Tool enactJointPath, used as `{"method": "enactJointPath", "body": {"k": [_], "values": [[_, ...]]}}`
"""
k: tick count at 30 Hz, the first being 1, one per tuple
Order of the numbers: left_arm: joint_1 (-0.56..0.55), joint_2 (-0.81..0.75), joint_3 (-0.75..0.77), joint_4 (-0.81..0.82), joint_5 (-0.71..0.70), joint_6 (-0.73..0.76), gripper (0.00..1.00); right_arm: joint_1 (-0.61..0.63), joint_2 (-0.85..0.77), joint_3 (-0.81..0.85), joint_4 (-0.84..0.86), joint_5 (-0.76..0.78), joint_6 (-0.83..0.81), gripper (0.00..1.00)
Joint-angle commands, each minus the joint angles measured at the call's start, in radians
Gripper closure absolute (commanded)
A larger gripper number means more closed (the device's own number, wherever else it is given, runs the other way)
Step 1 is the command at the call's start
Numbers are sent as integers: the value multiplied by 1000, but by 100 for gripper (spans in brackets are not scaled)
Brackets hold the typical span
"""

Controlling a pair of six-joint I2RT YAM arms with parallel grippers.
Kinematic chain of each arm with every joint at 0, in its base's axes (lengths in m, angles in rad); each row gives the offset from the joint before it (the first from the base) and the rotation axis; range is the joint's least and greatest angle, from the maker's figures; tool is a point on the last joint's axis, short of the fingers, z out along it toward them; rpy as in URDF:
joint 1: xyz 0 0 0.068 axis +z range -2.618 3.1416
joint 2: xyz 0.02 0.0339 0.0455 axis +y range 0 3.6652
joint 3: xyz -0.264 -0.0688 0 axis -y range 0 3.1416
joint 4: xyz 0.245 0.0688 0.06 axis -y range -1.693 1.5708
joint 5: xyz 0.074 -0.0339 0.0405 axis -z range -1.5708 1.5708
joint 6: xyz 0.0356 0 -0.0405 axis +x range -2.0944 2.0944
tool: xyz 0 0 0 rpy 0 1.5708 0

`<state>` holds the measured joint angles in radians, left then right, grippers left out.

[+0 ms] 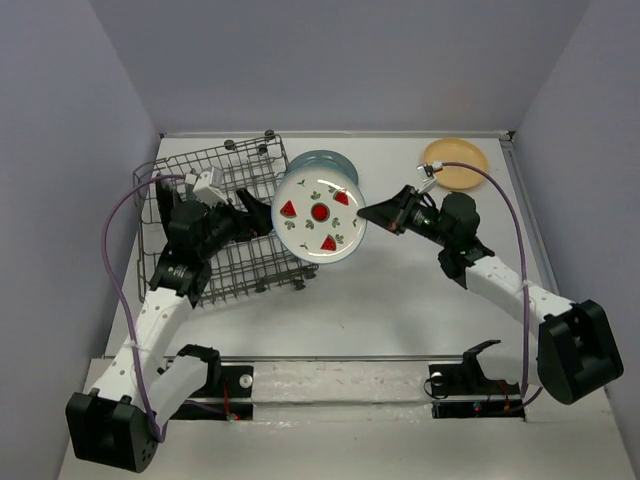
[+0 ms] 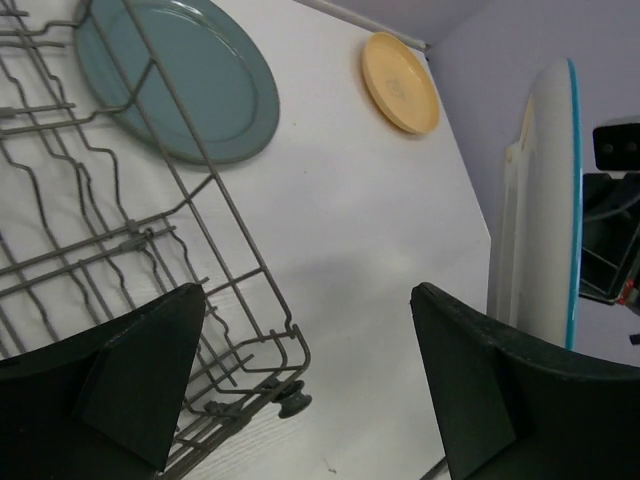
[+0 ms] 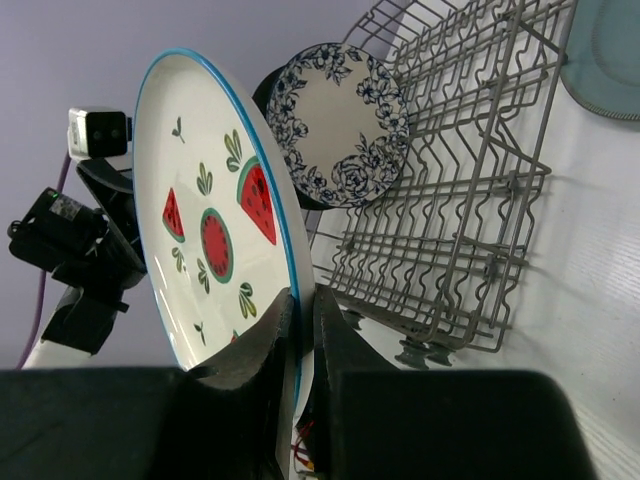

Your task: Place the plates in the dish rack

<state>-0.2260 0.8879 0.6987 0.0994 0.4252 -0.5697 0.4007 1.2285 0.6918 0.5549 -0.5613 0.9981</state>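
- Right claw pinches the upright watermelon plate by its rim, beside the rack.
- Left claw hangs spread above the rack's edge.
- Floral plate stands at the rack.
- Teal plate and yellow plate lie on the desk.

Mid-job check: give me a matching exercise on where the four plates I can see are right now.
Plates: 1 watermelon plate; 2 teal plate; 3 yellow-orange plate; 4 floral plate.
Places: A flat by the far right table corner; B upright in the dish rack; C clamped on edge in the right gripper; D flat beside the rack.
Pairs: 1-C, 2-D, 3-A, 4-B.
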Motion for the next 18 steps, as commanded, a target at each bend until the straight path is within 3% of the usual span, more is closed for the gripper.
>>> {"method": "enactJointPath", "body": {"k": [1, 9, 18], "values": [[26, -15, 87, -69, -181, 28, 2, 6, 5, 68, 200, -14, 97, 93], [117, 43, 78, 86, -20, -94, 1, 6, 22, 38, 201, -12, 86, 93], [174, -33, -8, 193, 47, -191, 1, -25, 98, 26, 310, -69, 154, 93]]}}
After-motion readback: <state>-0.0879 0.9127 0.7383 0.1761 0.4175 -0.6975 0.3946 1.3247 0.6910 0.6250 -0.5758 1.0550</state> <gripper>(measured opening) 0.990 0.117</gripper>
